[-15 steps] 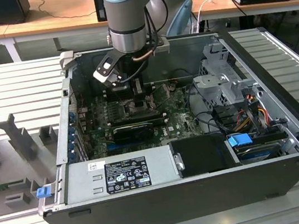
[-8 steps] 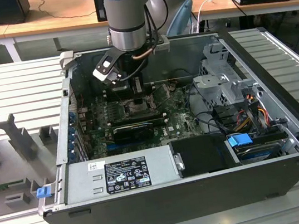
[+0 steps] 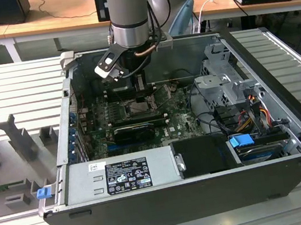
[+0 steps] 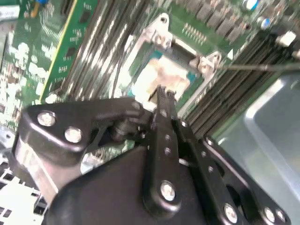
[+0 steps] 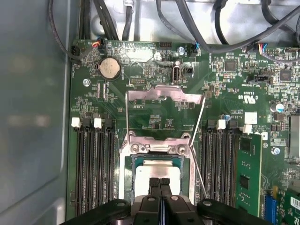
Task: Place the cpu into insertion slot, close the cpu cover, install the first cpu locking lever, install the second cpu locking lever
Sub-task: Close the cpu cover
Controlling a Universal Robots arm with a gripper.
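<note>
In the first wrist view the cpu [image 5: 159, 169] lies flat in the insertion slot [image 5: 125, 173], its pale silver top facing up. The cpu cover [image 5: 161, 95] is swung open and lies back over the board beyond the slot's hinge. A thin wire locking lever [image 5: 198, 136] stands raised beside the slot, and another lever [image 5: 127, 117] stands on the other side. My gripper [image 5: 159, 181] hangs directly over the cpu, its two black fingers pressed together with nothing between them. The second wrist view shows the gripper [image 4: 161, 90] just above the cpu [image 4: 164, 75]. In the exterior view the gripper [image 3: 134, 89] is down inside the computer case.
Long black memory slots [image 5: 93, 164] flank the socket on both sides. A green card [image 5: 247, 173] stands close by. The case wall [image 5: 33, 117] rises on one side and cables [image 5: 164, 18] hang past the board's edge. A drive cage [image 3: 221, 76] and a power supply [image 3: 123, 176] fill the case.
</note>
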